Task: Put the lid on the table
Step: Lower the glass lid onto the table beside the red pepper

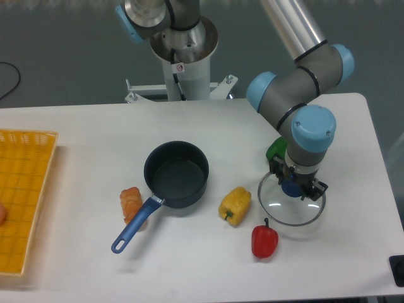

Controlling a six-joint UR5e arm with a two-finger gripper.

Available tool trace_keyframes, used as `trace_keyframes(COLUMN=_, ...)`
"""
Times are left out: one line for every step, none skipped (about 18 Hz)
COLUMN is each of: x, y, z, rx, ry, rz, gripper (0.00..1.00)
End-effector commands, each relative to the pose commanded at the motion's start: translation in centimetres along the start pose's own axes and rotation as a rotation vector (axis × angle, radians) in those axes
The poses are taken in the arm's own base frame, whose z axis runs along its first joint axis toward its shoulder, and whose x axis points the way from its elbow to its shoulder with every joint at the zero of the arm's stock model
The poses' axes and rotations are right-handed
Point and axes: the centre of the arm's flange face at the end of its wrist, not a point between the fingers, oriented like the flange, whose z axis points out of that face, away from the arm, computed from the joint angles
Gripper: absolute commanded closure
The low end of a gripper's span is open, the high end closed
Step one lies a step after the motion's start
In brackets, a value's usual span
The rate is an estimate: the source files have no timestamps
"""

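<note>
The lid point(278, 205) is a clear glass disc with a thin metal rim and a blue knob point(291, 187). It is held low over the right part of the white table point(82, 126), a little above the surface. My gripper point(294, 183) points straight down over the lid's centre, with its fingers on either side of the blue knob and closed on it. The dark blue saucepan point(176, 173) stands uncovered in the middle of the table, left of the lid.
A yellow pepper point(235, 205) and a red pepper point(264, 240) lie just left of the lid. A green object point(275, 150) sits behind the gripper. An orange food item point(131, 203) lies by the pan's blue handle. A yellow grid tray point(22, 196) is at the far left.
</note>
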Motion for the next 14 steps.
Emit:
trace_keyframes(x=0.0, y=0.1, z=0.3, rx=-0.001, ry=0.003, rz=-0.001, gripper=0.43)
trace_keyframes(x=0.0, y=0.0, z=0.4, rx=-0.001, ry=0.004, rz=0.0, gripper=0.43)
trace_keyframes(x=-0.1, y=0.1, z=0.5, rx=-0.003, ry=0.006, rz=-0.001, gripper=0.43)
trace_keyframes(x=0.0, y=0.0, z=0.5, rx=-0.003, ry=0.006, rz=0.0, gripper=0.43)
trace_keyframes(x=-0.1, y=0.1, z=0.6, rx=-0.015, ry=0.004, rz=0.002, gripper=0.43)
trace_keyframes(x=-0.1, y=0.1, z=1.0, rx=-0.022, ry=0.007, rz=0.002, gripper=0.43)
trace_keyframes(x=-0.1, y=0.1, z=1.1, rx=-0.023, ry=0.008, rz=0.002, gripper=0.43)
trace_keyframes(x=-0.1, y=0.1, z=1.1, rx=-0.023, ry=0.008, rz=0.002, gripper=0.43)
trace_keyframes(x=-0.1, y=0.1, z=1.2, rx=-0.023, ry=0.01, rz=0.003, gripper=0.43)
trace_keyframes(x=-0.1, y=0.1, z=1.4, rx=-0.024, ry=0.014, rz=0.003, gripper=0.43)
trace_keyframes(x=-0.1, y=0.1, z=1.4, rx=-0.024, ry=0.014, rz=0.003, gripper=0.43)
trace_keyframes(x=-0.1, y=0.1, z=1.4, rx=-0.024, ry=0.014, rz=0.003, gripper=0.43)
trace_keyframes(x=-0.1, y=0.1, z=1.5, rx=-0.025, ry=0.016, rz=0.003, gripper=0.43)
trace_keyframes(x=-0.1, y=0.1, z=1.5, rx=-0.025, ry=0.016, rz=0.001, gripper=0.43)
